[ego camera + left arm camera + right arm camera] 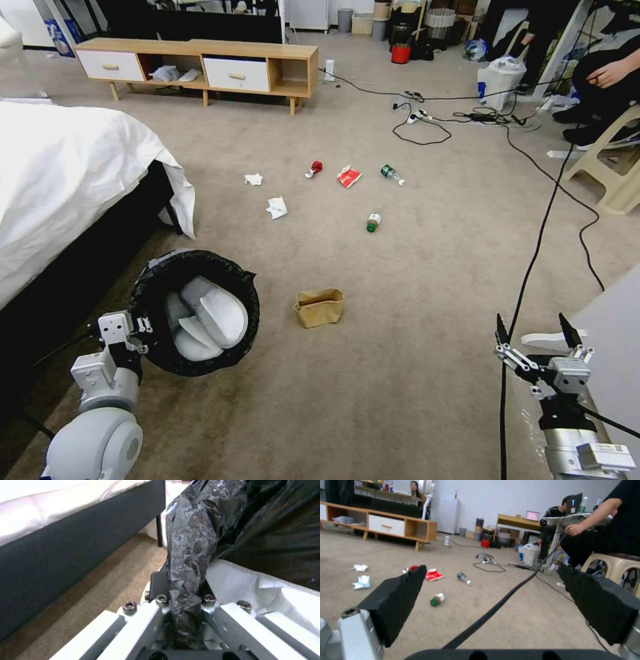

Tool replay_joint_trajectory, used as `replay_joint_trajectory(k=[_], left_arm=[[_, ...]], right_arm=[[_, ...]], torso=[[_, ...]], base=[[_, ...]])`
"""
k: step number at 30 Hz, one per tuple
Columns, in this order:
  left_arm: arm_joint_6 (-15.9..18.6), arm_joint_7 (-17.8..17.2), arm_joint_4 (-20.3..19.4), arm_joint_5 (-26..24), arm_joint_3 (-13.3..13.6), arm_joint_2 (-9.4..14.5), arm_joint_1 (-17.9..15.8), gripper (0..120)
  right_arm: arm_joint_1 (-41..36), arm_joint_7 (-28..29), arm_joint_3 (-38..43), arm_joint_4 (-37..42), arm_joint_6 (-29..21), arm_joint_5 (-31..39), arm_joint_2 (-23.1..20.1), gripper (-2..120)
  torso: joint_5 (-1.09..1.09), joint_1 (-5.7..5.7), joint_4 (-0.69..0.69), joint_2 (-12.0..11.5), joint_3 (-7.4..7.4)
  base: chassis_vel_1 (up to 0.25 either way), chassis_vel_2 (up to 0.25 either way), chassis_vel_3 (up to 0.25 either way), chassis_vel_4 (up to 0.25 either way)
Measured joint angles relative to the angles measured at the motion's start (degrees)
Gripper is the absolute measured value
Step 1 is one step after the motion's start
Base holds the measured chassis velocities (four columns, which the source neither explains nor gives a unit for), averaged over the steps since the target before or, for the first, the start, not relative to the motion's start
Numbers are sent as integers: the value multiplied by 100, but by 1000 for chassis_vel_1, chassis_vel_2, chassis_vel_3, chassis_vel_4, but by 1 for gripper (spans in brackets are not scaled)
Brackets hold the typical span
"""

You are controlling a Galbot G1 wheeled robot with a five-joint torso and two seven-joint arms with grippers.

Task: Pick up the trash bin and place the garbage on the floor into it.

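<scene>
The left gripper (181,590) is clamped on the crinkly black bag at the rim of the trash bin (195,312), holding the round white bin tilted, mouth up, low beside the bed (67,180); white material lies inside. The right gripper (535,337) hovers low at the right, its dark ridged fingers (398,600) spread wide with nothing between them. On the tan carpet (413,347) lie a crumpled brown paper bag (319,307), two white tissues (276,207), a crushed red can (315,168), a red-white wrapper (349,176) and two small bottles (373,223).
</scene>
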Motion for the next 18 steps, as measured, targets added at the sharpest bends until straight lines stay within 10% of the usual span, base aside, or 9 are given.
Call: replay_joint_trajectory(k=[18], left_arm=[[-17, 5, 6, 27, 32, -7, 24, 1]], right_arm=[[-41, -107, -16, 77, -87, 48, 0, 100]], torso=[[0, 0, 0, 0, 0]], base=[[17, 21, -23, -23]])
